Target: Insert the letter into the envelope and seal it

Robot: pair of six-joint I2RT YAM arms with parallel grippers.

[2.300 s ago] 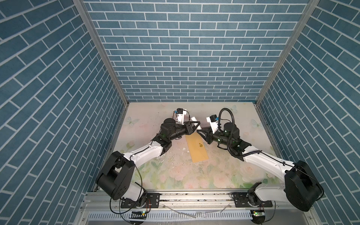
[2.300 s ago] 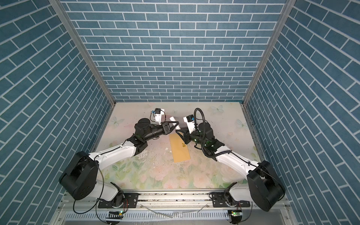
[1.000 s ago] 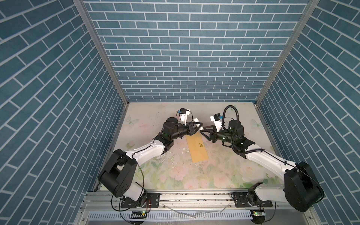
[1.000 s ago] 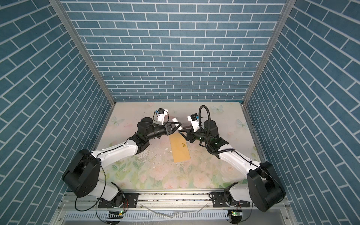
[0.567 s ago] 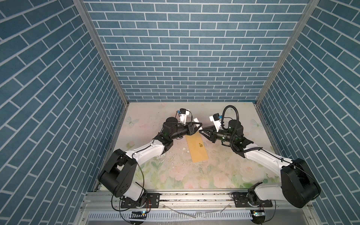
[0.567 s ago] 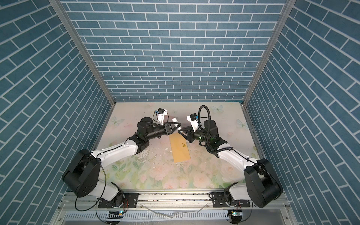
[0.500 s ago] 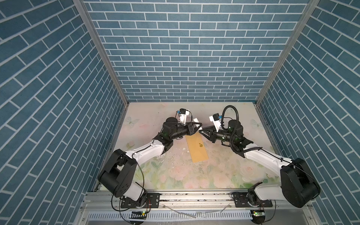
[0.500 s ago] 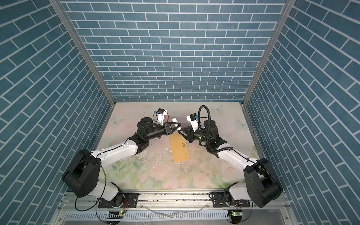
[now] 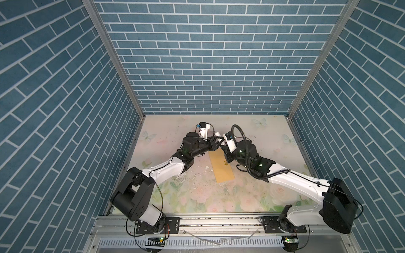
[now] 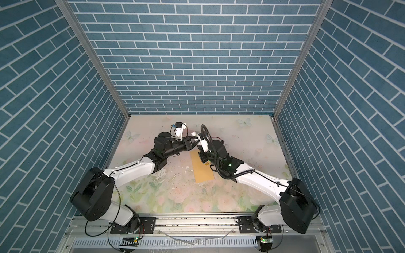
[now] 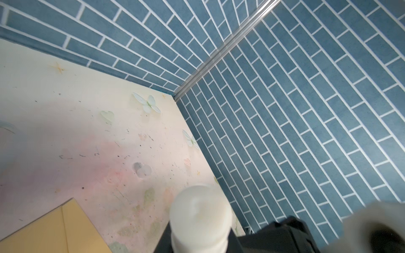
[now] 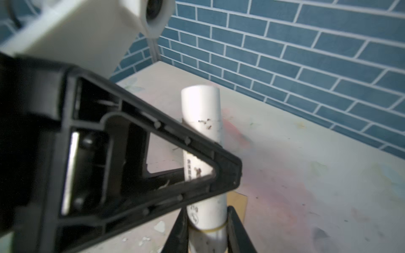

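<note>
Both grippers pinch a small white cylindrical stick (image 12: 202,140) above the mustard-yellow paper envelope (image 9: 221,168); its far end is hidden.

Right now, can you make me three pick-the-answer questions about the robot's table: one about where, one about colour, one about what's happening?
1. Where is the envelope?
A) flat on the table
B) leaning on a wall
C) in a gripper

2. What colour is the stick?
A) red
B) white
C) green

3. The stick is:
A) lying on the table
B) inside the envelope
C) held up by the left gripper and right gripper

Answers: 1 A, it lies flat below the arms. 2 B, it shows white in both wrist views. 3 C, both grippers close around it, off the table.
</note>
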